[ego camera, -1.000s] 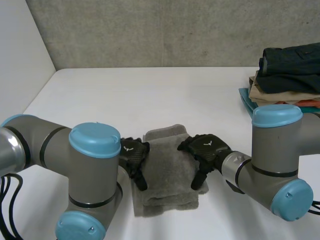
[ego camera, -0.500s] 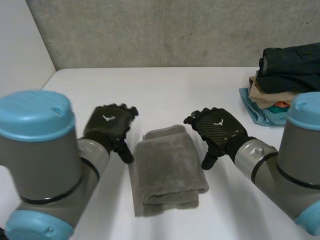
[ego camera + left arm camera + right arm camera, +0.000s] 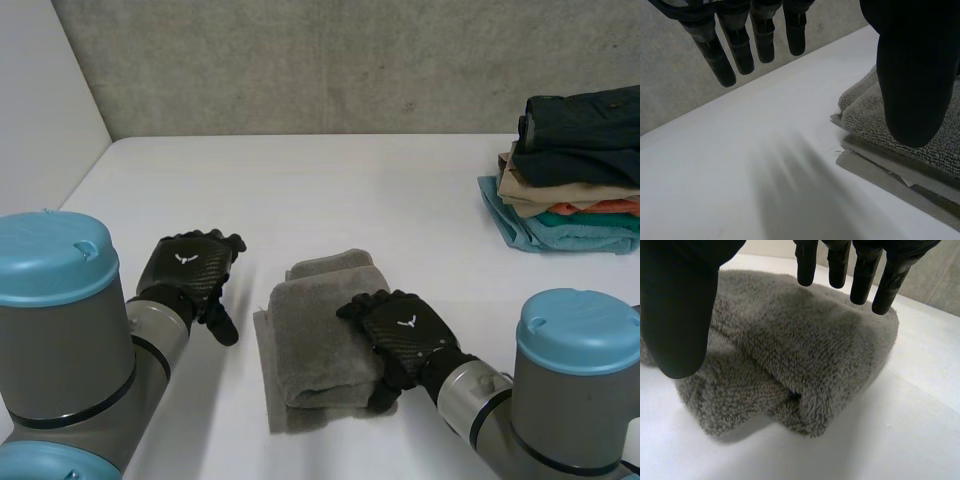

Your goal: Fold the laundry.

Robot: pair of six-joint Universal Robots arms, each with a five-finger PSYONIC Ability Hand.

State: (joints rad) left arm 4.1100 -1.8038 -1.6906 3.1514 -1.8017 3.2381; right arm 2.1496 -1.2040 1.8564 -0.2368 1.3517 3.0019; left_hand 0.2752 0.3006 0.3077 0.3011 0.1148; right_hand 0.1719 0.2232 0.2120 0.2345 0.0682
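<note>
The black right hand, fingers straight and thumb apart, hangs over the near right side of the folded grey terry towel, probably to press it flat. The black left hand, equally slack, hovers beside the towel over the white table.

The folded towel lies on the table toward its near edge, roughly midway between the two arms, with a lower layer sticking out from under it on the left side. The left hand is over bare table to the towel's left, near it but apart, while the right hand is over the towel's right near part. A stack of clothes sits at the table's far right, well apart from the towel, and a wall stands behind the table.
</note>
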